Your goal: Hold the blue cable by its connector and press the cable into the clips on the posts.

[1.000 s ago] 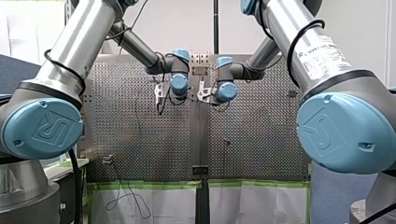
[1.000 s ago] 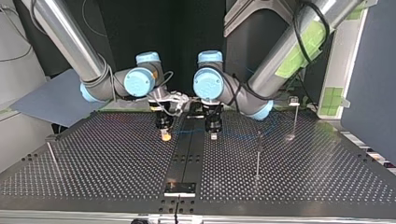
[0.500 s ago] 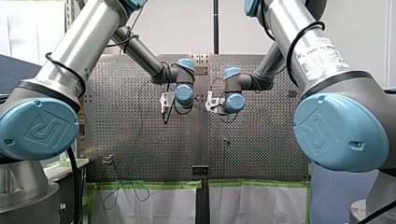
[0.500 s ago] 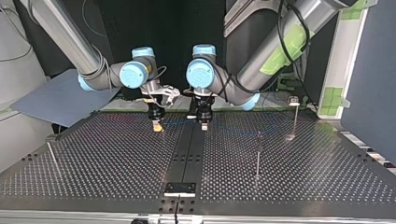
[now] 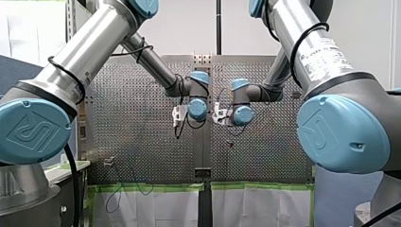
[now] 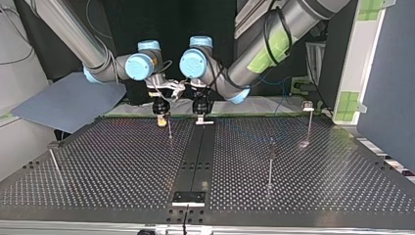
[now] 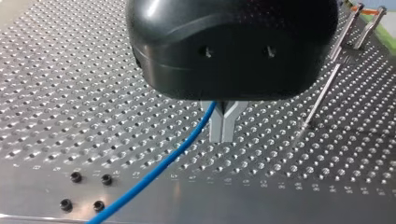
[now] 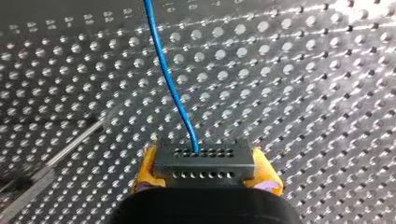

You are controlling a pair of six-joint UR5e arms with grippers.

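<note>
Above the perforated metal table, my right end effector pinches one grey holed connector; my left end effector clamps the single blue cable; four thin metal posts stand apart.

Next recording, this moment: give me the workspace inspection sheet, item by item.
Surface: perforated table, with a dark strip down its middle.
Job's things: blue cable ends in a grey connector; thin posts stand upright on the table.
Clutter: nothing seen.
Grippers: my left gripper is shut on the blue cable; my right gripper, with yellow pads, is shut on the connector.
Cables: a black cable hangs beside my left arm's base.
Surroundings: white sheets edged with green tape hang below the table's edge in the front view; a blue-grey board lies at the top view's left.
</note>
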